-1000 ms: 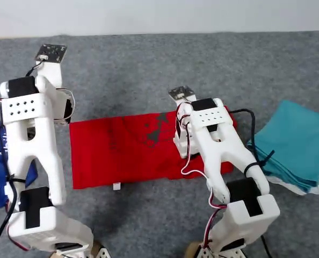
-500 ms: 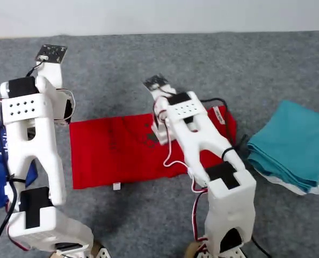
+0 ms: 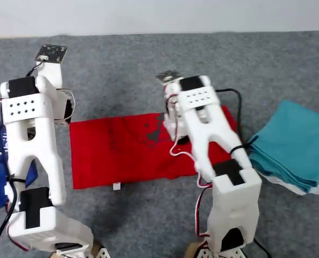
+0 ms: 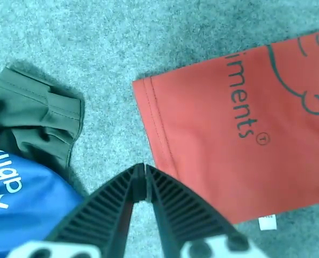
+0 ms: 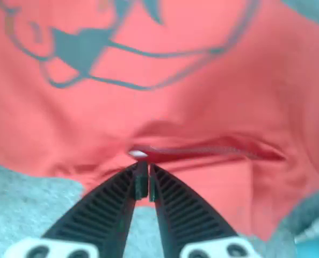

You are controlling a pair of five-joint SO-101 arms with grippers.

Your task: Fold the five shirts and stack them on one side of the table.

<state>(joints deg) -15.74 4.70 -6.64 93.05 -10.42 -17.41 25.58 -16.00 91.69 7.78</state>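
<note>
The red shirt (image 3: 116, 150) lies flat at mid-frame in the high view, its long axis running left to right and its hem end toward the left. The left fingers (image 4: 170, 209) are pressed shut, holding nothing. Their tips are over bare grey counter (image 3: 149, 64), just beside the shirt's hem corner. The right fingers (image 5: 173, 209) sit over the shirt's right part, closed and empty just above a puckered ridge of red cloth. A folded teal stack (image 3: 299, 142) rests at the right edge, while a blue shirt (image 4: 25, 209) and an olive shirt (image 4: 36, 118) are bunched at the left.
</note>
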